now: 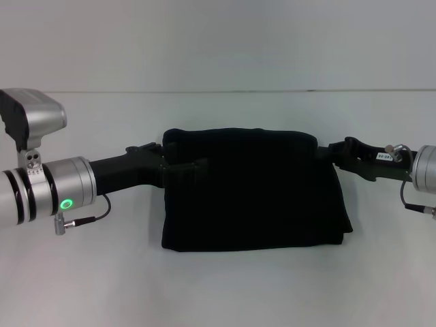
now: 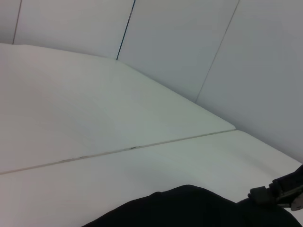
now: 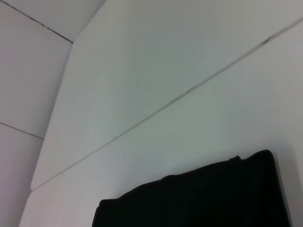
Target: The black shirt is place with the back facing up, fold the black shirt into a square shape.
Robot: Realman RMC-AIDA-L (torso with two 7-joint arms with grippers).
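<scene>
The black shirt (image 1: 252,191) lies in the middle of the white table (image 1: 218,286), folded into a thick block that is wider than it is deep. The left gripper (image 1: 182,172) reaches in from the left side and its fingers lie on the left upper part of the shirt; they are apart, not clamped. The right gripper (image 1: 335,153) touches the right upper corner of the shirt, and the state of its fingers cannot be told. In the left wrist view the right gripper shows beside the cloth.
</scene>
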